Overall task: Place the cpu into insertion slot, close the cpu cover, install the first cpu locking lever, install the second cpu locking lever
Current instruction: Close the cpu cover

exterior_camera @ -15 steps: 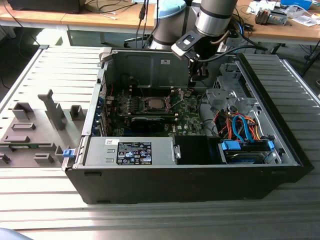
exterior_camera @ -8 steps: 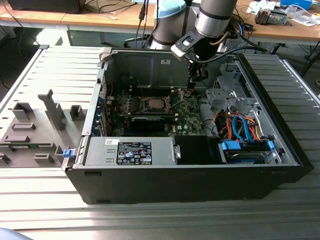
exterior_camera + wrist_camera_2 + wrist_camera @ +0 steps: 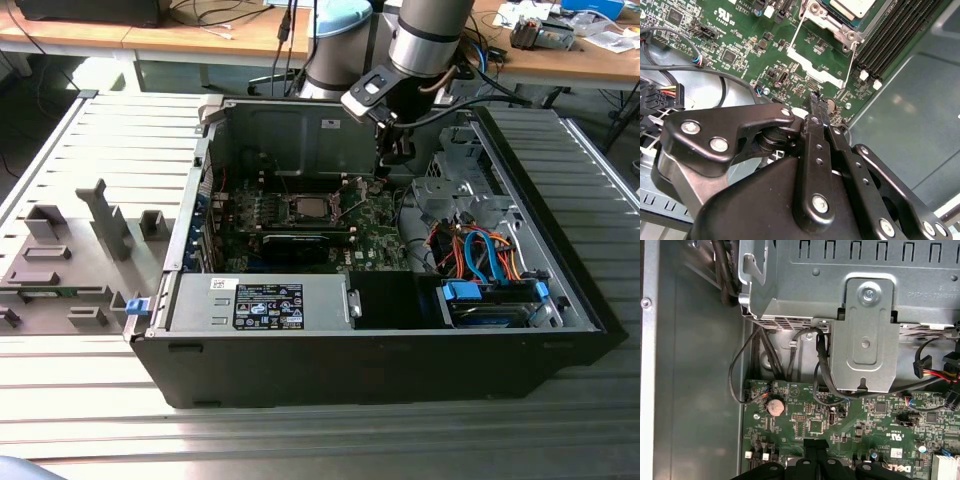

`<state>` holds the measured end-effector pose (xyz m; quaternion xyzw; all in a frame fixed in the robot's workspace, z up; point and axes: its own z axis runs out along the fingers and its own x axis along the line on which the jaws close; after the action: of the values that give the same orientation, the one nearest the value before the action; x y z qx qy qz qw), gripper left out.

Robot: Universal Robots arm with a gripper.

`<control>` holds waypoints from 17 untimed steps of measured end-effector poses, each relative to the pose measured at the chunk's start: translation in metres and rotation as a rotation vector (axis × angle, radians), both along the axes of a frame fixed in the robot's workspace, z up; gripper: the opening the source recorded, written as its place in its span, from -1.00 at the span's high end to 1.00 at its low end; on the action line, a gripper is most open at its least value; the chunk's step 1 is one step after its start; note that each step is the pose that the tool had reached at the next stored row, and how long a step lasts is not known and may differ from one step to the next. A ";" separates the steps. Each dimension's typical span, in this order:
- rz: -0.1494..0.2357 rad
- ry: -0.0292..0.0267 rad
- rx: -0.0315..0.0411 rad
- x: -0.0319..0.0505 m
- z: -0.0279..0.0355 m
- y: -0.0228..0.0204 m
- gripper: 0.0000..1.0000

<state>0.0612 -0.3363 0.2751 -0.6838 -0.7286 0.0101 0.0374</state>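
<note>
The cpu (image 3: 305, 208) shows its silver-grey top (image 3: 852, 6) and lies in the insertion slot on the green board (image 3: 375, 235). The cpu cover (image 3: 829, 22), a silvery frame, stands open to the side of it, and thin wire levers (image 3: 850, 65) run out beside it. My gripper (image 3: 390, 168) hangs inside the case near the back wall, to the exterior view's right of the socket and apart from it. In the second wrist view the gripper (image 3: 815, 97) is shut, its black fingers (image 3: 812, 145) pressed together with nothing between them, above the board.
A black graphics card (image 3: 295, 243) lies in front of the socket, the power supply (image 3: 275, 300) nearer still. Long memory slots (image 3: 895, 35) flank the socket. A drive cage (image 3: 865, 335) with cables, a coin battery (image 3: 774, 406) and blue and orange cables (image 3: 480, 258) crowd the exterior view's right. Grey fixtures (image 3: 60, 260) stand outside.
</note>
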 end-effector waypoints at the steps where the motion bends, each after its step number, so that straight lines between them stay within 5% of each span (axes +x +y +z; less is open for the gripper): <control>1: 0.000 0.0000 -0.0001 0.0000 -0.0004 0.0000 0.79; 17: 0.032 0.0000 -0.0001 0.0053 -0.0076 0.0000 0.79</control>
<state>0.0665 -0.3364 0.2675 -0.6719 -0.7396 0.0108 0.0372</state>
